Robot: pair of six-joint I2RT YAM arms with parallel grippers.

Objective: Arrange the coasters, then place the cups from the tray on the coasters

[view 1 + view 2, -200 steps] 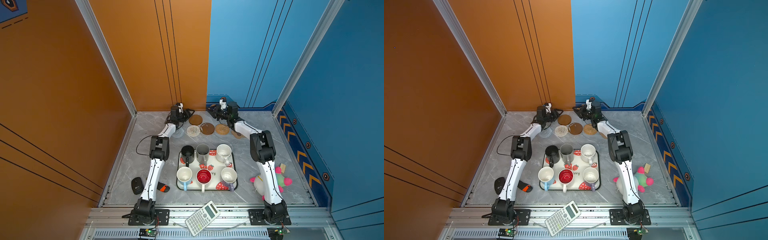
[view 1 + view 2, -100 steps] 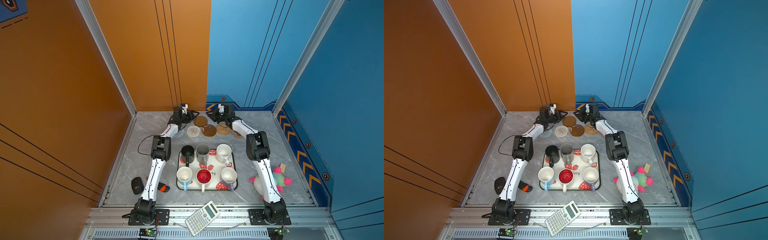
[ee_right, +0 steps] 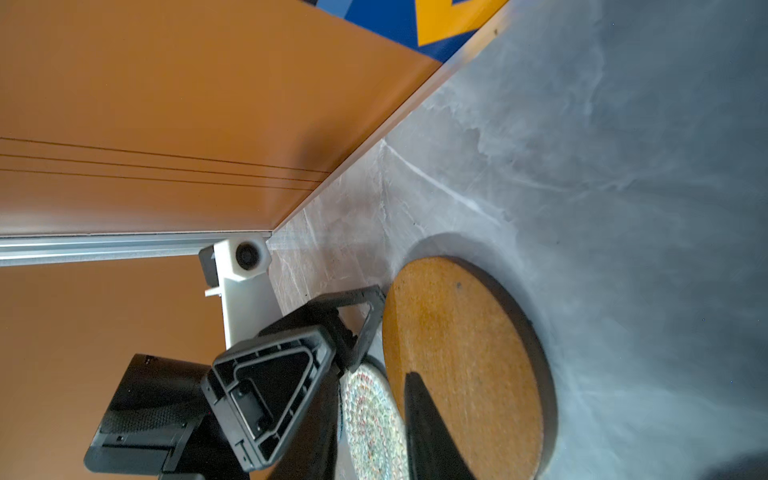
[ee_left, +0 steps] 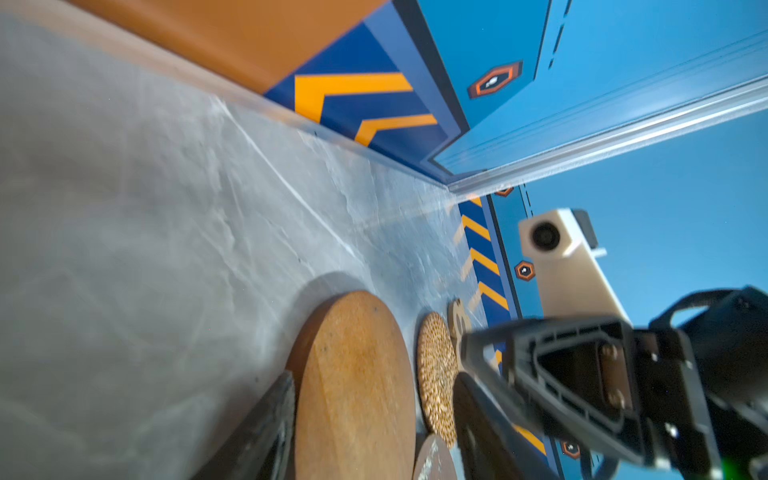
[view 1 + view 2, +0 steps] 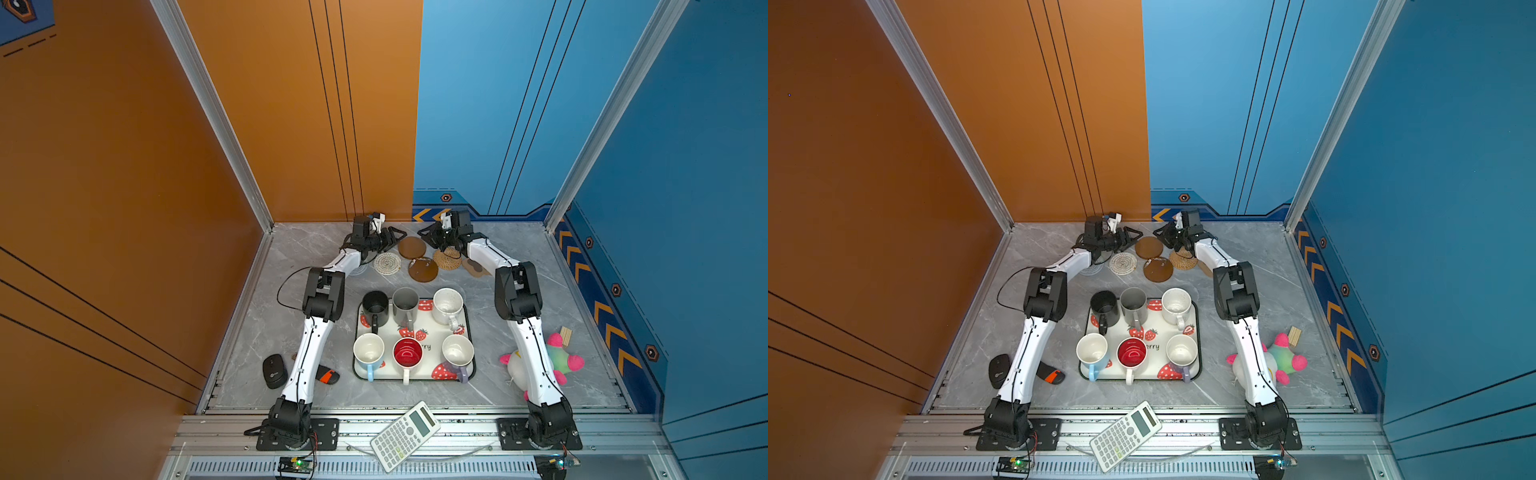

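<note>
A round brown cork disc coaster lies flat on the grey marbled table, near the edge that meets the orange wall. The black left gripper, jaws spread, has one fingertip just beside the disc's rim. A white woven round coaster lies next to the disc. One dark finger of the right gripper crosses in front of the disc.

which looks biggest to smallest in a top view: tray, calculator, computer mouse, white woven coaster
1. tray
2. calculator
3. computer mouse and white woven coaster look about alike; the mouse lies nearer the camera, so unranked
</note>
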